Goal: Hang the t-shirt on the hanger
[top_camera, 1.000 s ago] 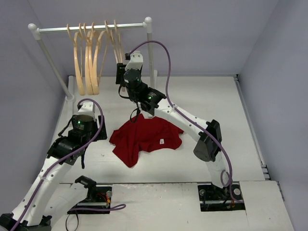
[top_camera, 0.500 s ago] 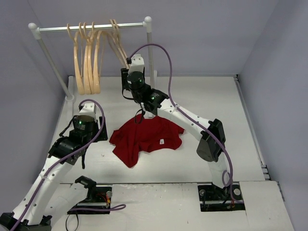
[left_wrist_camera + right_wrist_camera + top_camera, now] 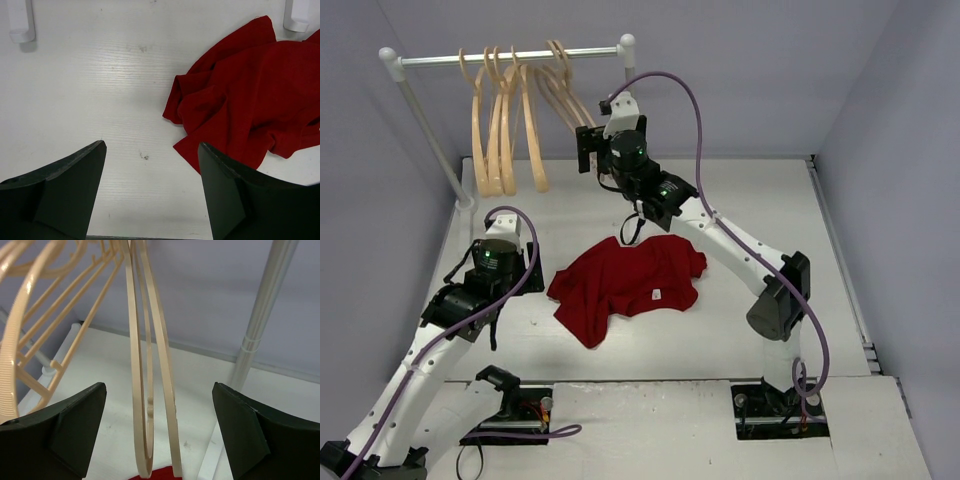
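The dark-red t-shirt lies crumpled on the white table; in the left wrist view it is to the right. Several pale wooden hangers hang on the rail. The rightmost hanger slants out to the right, and its lower end sits between the jaws of my right gripper. In the right wrist view its thin strips hang midway between the wide-open jaws of that gripper, touching neither. My left gripper is open and empty, low over bare table just left of the shirt; in the top view it is at the left.
The white-and-metal rail stand is at the back left; its right post is close beside my right gripper. The other hangers hang left of it. Stand feet show at the top of the left wrist view. Walls enclose the table.
My right arm has moved right and slightly up, and the rightmost hanger has swung out to the right with it. The left arm has not moved, and the t-shirt has shifted only slightly, at its upper right.
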Controlling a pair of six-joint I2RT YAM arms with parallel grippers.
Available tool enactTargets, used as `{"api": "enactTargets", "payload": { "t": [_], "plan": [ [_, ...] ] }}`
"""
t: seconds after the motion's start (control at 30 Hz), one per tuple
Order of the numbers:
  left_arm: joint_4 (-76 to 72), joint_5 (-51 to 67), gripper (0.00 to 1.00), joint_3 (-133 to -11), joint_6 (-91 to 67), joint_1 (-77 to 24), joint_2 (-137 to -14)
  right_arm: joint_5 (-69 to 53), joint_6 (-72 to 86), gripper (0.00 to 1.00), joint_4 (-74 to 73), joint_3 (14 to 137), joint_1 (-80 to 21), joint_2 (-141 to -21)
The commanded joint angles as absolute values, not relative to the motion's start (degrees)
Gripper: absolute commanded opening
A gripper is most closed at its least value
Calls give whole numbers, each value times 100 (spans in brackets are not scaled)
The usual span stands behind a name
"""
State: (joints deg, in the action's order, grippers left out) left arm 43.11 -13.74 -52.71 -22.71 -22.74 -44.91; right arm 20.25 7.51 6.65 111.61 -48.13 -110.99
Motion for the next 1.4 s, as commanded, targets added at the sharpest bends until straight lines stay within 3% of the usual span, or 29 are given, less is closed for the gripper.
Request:
{"api": "enactTargets", "payload": {
  "t": [0.0,0.17,0.47,1.37],
  "plan": [
    [4069,-1397,70,-5376,-2282,-2224,-4544,1863,460,85,1072,11323,-4776,-10477],
    [4063,-1395,70,-5364,-2285,-2224,-4570,1760,325,83,1072,11252,-4587,-10320],
    [4065,-1376,70,-5379,-2276,-2224,-4623,1168,305,57,1063,11088,-4386,-10392],
    [4069,-1354,70,-5379,-2285,-2224,-4632,580,475,56,1230,10978,-4359,-10705]
  ]
}}
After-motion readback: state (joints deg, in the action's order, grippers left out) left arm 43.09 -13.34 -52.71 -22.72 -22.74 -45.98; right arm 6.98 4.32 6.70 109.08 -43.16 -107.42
